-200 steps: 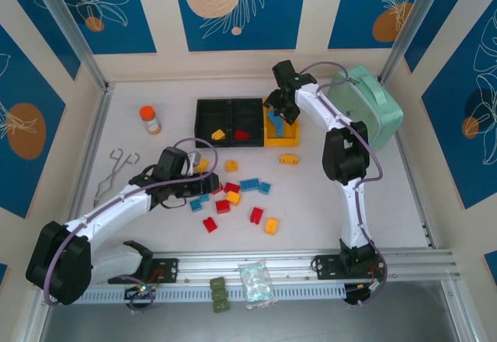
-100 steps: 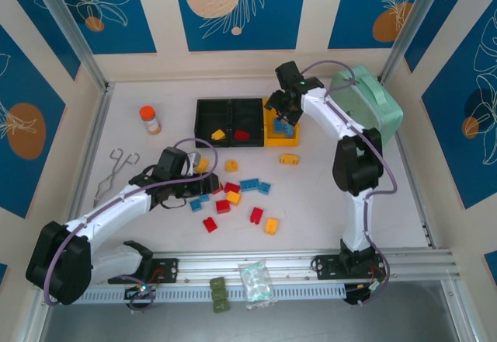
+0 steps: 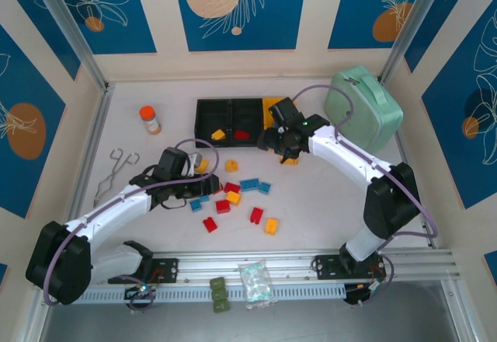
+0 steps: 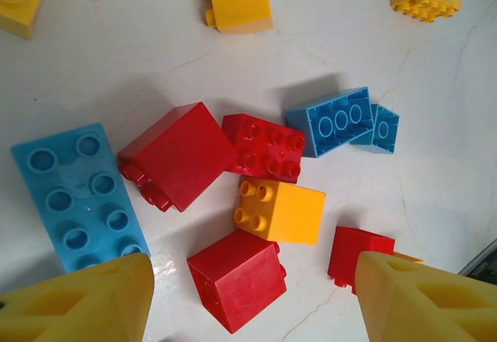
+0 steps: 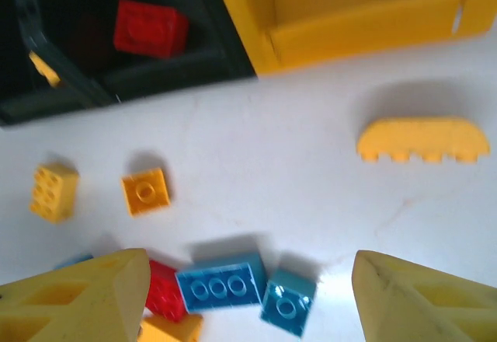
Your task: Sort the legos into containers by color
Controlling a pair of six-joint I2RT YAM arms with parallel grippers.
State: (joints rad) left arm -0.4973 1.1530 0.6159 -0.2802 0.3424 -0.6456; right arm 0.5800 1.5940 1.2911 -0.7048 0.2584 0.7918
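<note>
Loose red, yellow and blue legos lie scattered mid-table. My left gripper hovers open at the pile's left side. In the left wrist view its fingers flank a red brick, with a yellow brick and a long blue brick close by. My right gripper hangs open just in front of the containers; two blue bricks lie below its gap. The two black bins hold a yellow brick and a red brick. My right arm partly covers the yellow-orange bin.
A curved yellow brick lies near the yellow-orange bin. An orange-capped bottle and metal tongs sit at the left, a mint-green case at the back right. Olive blocks and a plastic bag rest on the front rail.
My right arm has swung from above the yellow-orange bin slightly up and toward the near side, to above the table in front of the bins. The left arm has stayed where it was.
</note>
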